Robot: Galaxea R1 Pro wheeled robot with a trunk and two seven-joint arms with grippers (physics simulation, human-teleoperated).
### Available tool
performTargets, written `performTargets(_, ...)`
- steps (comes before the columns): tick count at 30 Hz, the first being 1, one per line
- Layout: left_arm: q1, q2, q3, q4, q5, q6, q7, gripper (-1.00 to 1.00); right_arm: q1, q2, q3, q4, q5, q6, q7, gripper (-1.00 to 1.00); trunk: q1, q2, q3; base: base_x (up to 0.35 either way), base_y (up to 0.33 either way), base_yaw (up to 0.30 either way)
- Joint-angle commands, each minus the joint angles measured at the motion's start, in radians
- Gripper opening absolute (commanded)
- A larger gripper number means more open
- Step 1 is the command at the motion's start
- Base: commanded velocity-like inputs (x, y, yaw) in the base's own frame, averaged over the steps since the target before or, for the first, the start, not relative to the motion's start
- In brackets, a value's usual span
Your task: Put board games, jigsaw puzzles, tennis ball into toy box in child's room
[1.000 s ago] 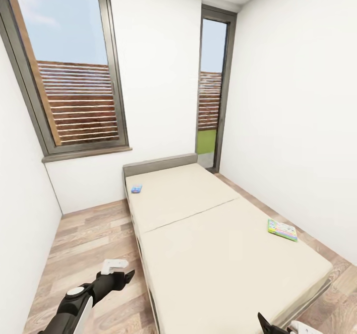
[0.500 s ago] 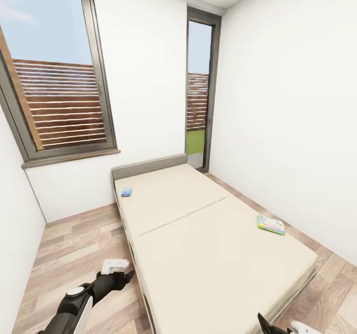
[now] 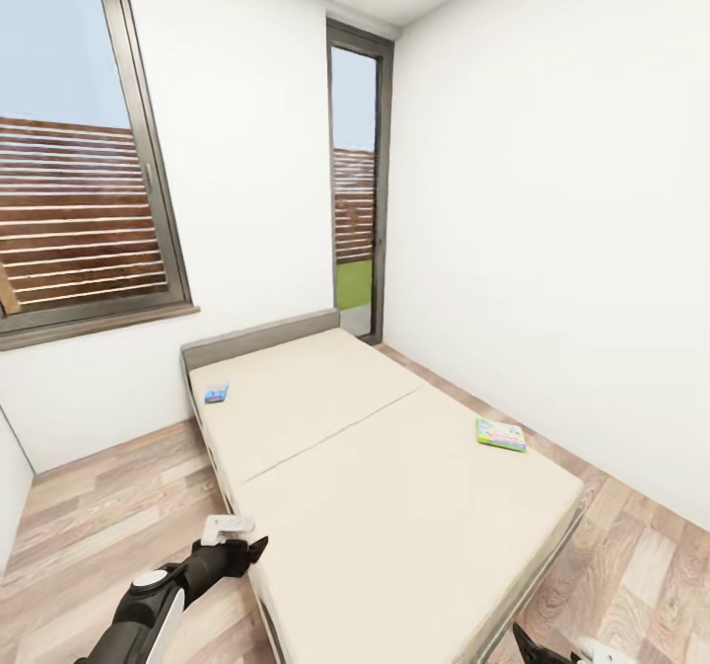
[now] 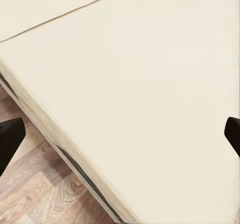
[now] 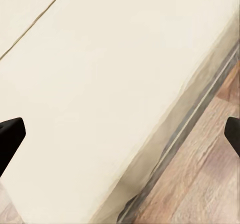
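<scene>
On bed (image 3: pixel 394 506), green board game (image 3: pixel 500 435) near right edge, blue board game (image 3: pixel 216 393) by headboard, left gripper (image 3: pixel 258 547) and right gripper (image 3: pixel 521 638) spread wide, empty.

So there's a bed (image 3: pixel 394 506) with a plain cream mattress, sitting on a wood-plank floor (image 3: pixel 89 516). The mattress has a seam running across it. Two things lie flat on it: a small blue board game (image 3: pixel 216 393) up at about 11 o'clock near the grey headboard (image 3: pixel 261 336), and a green board game (image 3: pixel 500 435) out at 2 o'clock by the edge. They're well apart.
</scene>
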Motion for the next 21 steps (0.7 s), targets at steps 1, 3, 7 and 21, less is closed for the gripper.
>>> performTargets(1,-0.001,0.0,0.002,-0.001,0.001,0.007,-0.005,1.0,0.0,0.001,-0.003,-0.002,-0.008,0.008,0.004,1.0,0.0,-0.002,-0.001,0.0,0.02,-0.257)
performTargets(3,-0.001,0.0,0.002,-0.001,0.001,0.006,-0.006,1.0,-0.001,0.001,-0.003,-0.002,-0.008,0.008,0.005,1.0,0.0,-0.002,0.0,0.0,0.014,-0.257)
performTargets(7,-0.001,0.0,0.002,-0.001,0.0,0.006,-0.006,1.0,-0.001,0.001,-0.003,-0.002,-0.008,0.008,0.004,1.0,0.0,-0.002,0.003,0.0,0.014,-0.257)
performTargets(21,-0.001,-0.001,0.002,-0.001,0.001,0.006,-0.006,1.0,-0.001,0.001,-0.003,-0.002,-0.007,0.008,0.005,1.0,0.0,-0.002,0.007,0.0,0.124,-0.146)
